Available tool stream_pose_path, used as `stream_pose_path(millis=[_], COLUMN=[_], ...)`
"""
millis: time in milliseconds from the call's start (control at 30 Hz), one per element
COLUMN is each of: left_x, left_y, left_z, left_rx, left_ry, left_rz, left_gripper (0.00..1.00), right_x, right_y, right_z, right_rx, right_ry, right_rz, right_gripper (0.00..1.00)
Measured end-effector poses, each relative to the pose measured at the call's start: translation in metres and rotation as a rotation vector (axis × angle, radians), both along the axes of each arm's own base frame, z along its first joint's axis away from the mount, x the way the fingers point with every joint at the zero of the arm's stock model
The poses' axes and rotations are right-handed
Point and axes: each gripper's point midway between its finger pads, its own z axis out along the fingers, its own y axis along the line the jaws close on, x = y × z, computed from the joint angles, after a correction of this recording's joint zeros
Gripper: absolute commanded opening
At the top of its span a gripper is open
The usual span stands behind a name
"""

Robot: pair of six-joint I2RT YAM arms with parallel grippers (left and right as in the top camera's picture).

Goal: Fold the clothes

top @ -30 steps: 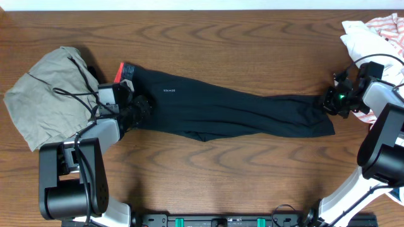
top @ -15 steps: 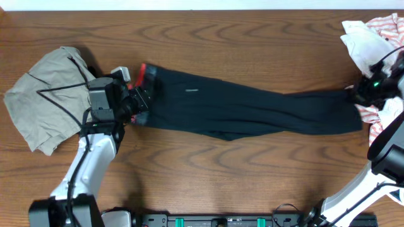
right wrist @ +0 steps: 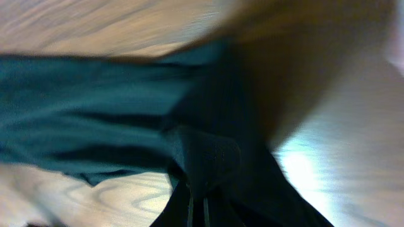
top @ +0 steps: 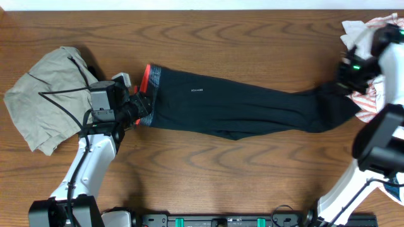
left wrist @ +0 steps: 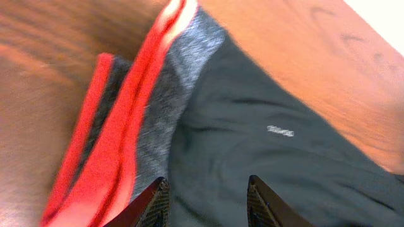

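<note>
Jaws of the left gripper (left wrist: 207,197) are seen standing partly apart, with the grey, red-edged waistband (left wrist: 158,107) and black cloth lying under the gap. No pinch is shown, so nothing is judged to be held on that side. On the right gripper (right wrist: 196,211) the jaws are drawn nearly together and a bunched fold of the leggings (top: 240,110) is clamped between them. The leggings are laid out long on the table (top: 221,183). The waistband lies just beside the khaki garment (top: 44,94), and the legs are stretched away from it to the ankle end, which is raised at the right gripper, well apart from the khaki garment. The main risk is judged to be sliding. If the ankle end is carried back toward the khaki garment while the waistband is not pinned, the whole length could be dragged along the wood instead of being doubled over. A second risk is an uneven fold, since it cannot be told whether both legs are caught in the clamp, and a loose leg could be left trailing. The striped pile (top: 372,31), at the end farthest from the khaki garment, lies close to the raised cloth and could be snagged. The stretchy fabric could also be pulled out of a shallow grip.
</note>
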Motion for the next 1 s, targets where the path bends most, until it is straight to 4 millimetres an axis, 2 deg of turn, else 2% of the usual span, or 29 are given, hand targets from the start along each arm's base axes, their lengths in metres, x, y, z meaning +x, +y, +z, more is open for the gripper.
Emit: stream_pose_path(millis=[167,233,433,567,633,700,733,900,1000], left_x=[-0.005,-0.005,-0.005,-0.005,-0.005,-0.005,-0.005,-0.005,-0.005], left_y=[0.007,0.009,0.010,0.010,0.010,0.010,0.010,0.010,0.010], left_z=[-0.007,-0.008,-0.009,-0.009,-0.009,-0.009,-0.009,-0.009,-0.009], left_rx=[0.045,0.056,0.063,0.063,0.064,0.063,0.063,0.064,0.064], left_ry=[0.030,0.033,0.035,0.035,0.035,0.035,0.035,0.035,0.035], left_rz=[0.014,0.018,0.020,0.021,0.021,0.021,0.021,0.021,0.021], left_gripper=[0.40,0.41,0.40,0.41,0.41,0.41,0.41,0.41,0.41], right_x=[0.013,0.018,0.030,0.026,0.022,0.018,0.016,0.006,0.000], right_y=[0.078,0.122,0.214,0.265,0.284,0.298,0.304,0.326,0.323], right_z=[0.001,0.001,0.004,0.006,0.006,0.006,0.006,0.006,0.003], right_rx=[0.008,0.018,0.030,0.030,0.021,0.011,0.005,-0.006,-0.027], right_ry=[-0.015,-0.042,-0.144,-0.194,-0.210,-0.221,-0.226,-0.243,-0.223], right_rz=[0.146,0.213,0.321,0.371,0.388,0.403,0.409,0.459,0.466], right_gripper=[0.01,0.01,0.01,0.03,0.17,0.37,0.41,0.45,0.44])
